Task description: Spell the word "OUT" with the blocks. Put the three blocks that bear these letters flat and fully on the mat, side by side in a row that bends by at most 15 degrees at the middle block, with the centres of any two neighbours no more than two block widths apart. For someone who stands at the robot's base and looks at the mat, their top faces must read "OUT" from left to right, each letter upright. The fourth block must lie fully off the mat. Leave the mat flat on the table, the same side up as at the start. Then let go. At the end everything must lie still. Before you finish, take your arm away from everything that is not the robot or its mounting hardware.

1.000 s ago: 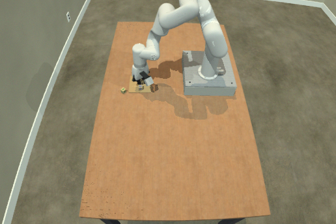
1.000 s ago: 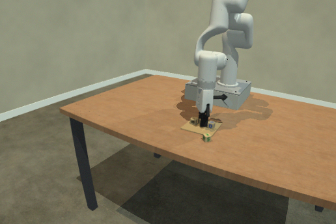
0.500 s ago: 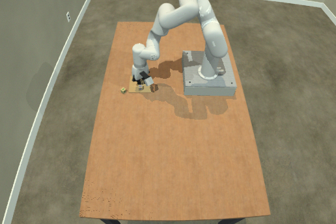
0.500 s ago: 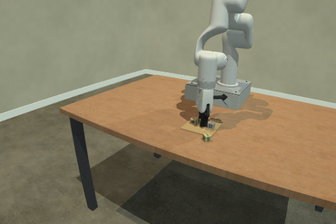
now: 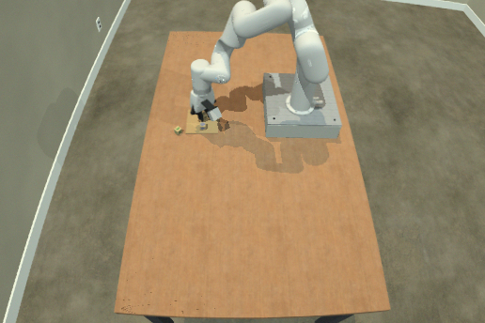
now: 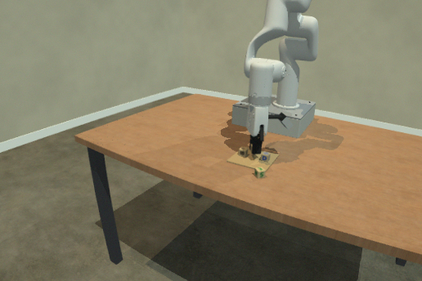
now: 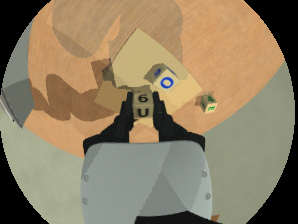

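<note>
Gripping a wooden block marked with a dark U and 6, the claw points down at the mat. One dark finger stands on each side of the block. The pictures do not show clearly whether its underside touches the mat.

Seen from the outside camera, the block with the blue O sits on the right part of the mat, just beside the claw. The wrist view shows its O face well, along with another blue mark on a neighbouring side. Another block is on the left part of the mat, on the other side of the fingers; its letter is too small to read.

The block with green markings lies off the mat, near its closest edge, on the wooden surface. The wrist view shows what looks like an E on one of its faces.

Far behind the mat, the white arm rises from a grey base box and bends over toward the blocks. Its shadow falls across the surface and part of the mat.
</note>
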{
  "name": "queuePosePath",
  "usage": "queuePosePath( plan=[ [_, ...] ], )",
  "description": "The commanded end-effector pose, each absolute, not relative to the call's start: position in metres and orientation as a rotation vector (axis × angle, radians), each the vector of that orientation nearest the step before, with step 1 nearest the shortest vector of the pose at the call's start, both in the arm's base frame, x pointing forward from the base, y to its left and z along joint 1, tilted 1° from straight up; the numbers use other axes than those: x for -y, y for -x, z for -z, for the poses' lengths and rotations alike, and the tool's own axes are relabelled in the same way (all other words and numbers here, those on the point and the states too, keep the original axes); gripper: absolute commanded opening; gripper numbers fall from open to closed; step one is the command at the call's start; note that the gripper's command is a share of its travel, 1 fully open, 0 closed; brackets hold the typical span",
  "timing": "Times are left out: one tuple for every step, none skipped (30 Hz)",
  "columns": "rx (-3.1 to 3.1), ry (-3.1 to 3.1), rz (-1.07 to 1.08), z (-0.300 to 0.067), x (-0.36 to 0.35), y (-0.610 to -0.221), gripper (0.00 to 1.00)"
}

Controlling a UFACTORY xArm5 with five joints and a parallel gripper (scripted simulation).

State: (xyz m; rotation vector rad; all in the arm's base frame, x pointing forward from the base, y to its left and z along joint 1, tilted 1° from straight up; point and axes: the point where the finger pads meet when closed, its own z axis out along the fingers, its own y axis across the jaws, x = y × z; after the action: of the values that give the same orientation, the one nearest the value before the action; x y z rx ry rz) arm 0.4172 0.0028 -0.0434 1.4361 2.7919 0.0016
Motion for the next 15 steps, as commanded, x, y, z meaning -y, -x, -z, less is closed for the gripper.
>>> queuePosePath(
  plan=[
    [-2.789,-1.434,-0.005,0.013,-0.003,-0.419,0.21],
    [-2.789,-1.434,-0.005,0.005,-0.002,-0.419,0.21],
    [-2.789,-1.434,-0.005,0.005,-0.002,-0.419,0.21],
    [-2.789,-1.434,-0.005,0.005,-0.002,-0.419,0.21],
    [-2.789,-1.434,-0.005,-0.002,-0.002,-0.418,0.21],
    [-2.789,-1.434,-0.005,-0.01,-0.002,-0.418,0.21],
    [-2.789,-1.434,-0.005,-0.017,-0.002,-0.418,0.21],
    [-2.789,-1.434,-0.005,-0.023,-0.002,-0.418,0.21],
    [-2.789,-1.434,-0.005,-0.028,-0.002,-0.418,0.21],
    [-2.789,-1.434,-0.005,-0.032,-0.002,-0.418,0.21],
    [-2.789,-1.434,-0.005,-0.035,-0.002,-0.418,0.21],
    [-2.789,-1.434,-0.005,-0.037,-0.002,-0.418,0.21],
    [-2.789,-1.434,-0.005,-0.038,-0.002,-0.418,0.21],
    [-2.789,-1.434,-0.005,-0.038,-0.002,-0.418,0.21],
    [-2.789,-1.434,-0.005,-0.038,-0.002,-0.418,0.21]
  ],
)
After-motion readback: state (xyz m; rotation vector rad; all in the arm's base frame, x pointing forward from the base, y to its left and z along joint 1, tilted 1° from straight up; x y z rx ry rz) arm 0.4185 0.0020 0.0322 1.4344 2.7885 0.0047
